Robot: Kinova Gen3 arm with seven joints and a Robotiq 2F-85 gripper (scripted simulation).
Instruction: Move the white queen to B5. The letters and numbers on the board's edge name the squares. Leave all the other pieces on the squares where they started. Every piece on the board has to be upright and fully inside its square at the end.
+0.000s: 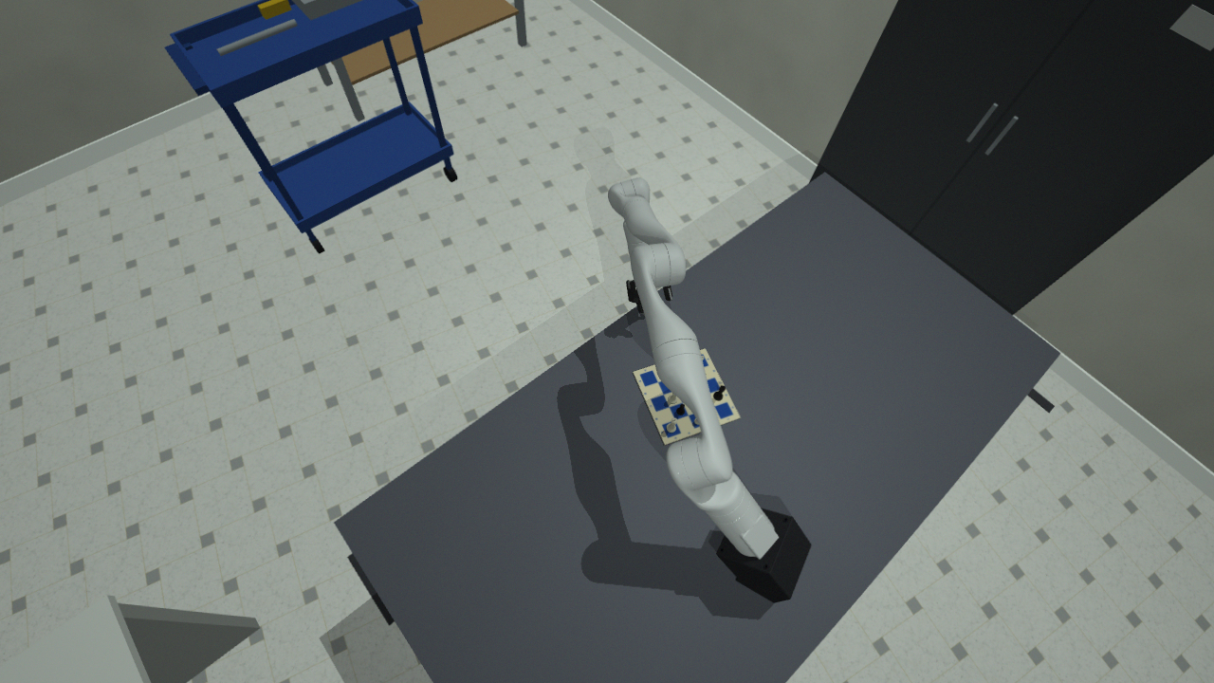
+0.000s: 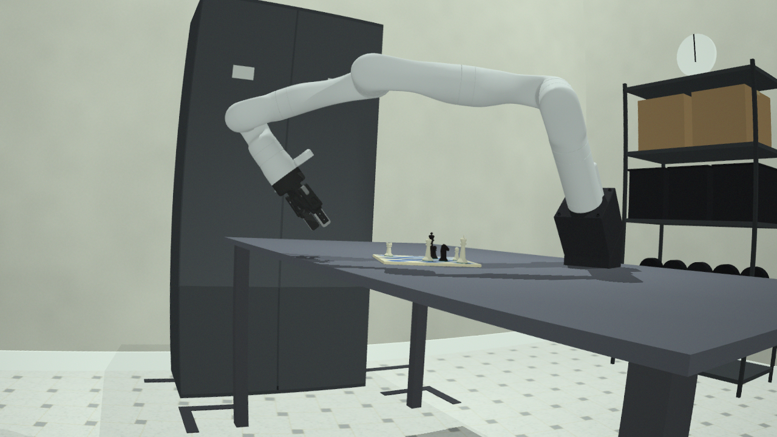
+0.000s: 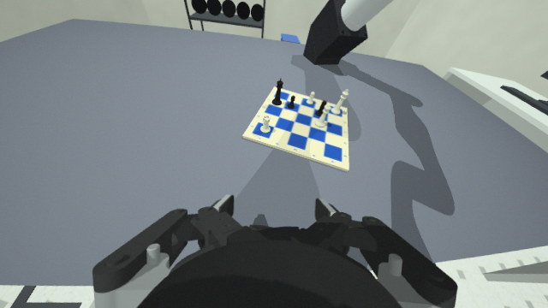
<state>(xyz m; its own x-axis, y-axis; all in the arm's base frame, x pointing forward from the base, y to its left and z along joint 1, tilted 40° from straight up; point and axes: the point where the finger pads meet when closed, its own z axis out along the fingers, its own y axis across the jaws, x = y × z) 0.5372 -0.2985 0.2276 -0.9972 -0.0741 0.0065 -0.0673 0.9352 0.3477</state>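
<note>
A small blue-and-cream chessboard (image 1: 649,400) (image 2: 399,260) (image 3: 298,140) lies on the dark grey table (image 1: 849,340) (image 2: 543,304) (image 3: 128,107). In the wrist view it holds a black king (image 3: 278,92), a black pawn (image 3: 291,103), a dark knight (image 3: 321,108), a white pawn (image 3: 311,97), a short white piece (image 3: 265,124) on a near corner square, and two taller white pieces (image 3: 323,116) (image 3: 341,102). I cannot tell which of these is the queen. My gripper (image 1: 649,293) (image 2: 315,218) (image 3: 274,205) is open and empty. It hangs above the table's edge, well short of the board, tilted toward it.
The arm's black base (image 1: 763,561) (image 2: 589,233) (image 3: 330,38) stands on the table behind the board. A tall black cabinet (image 1: 1019,127) (image 2: 271,162) stands past the table's end. A shelf rack (image 2: 700,152) with boxes and a blue cart (image 1: 340,161) stand off the table.
</note>
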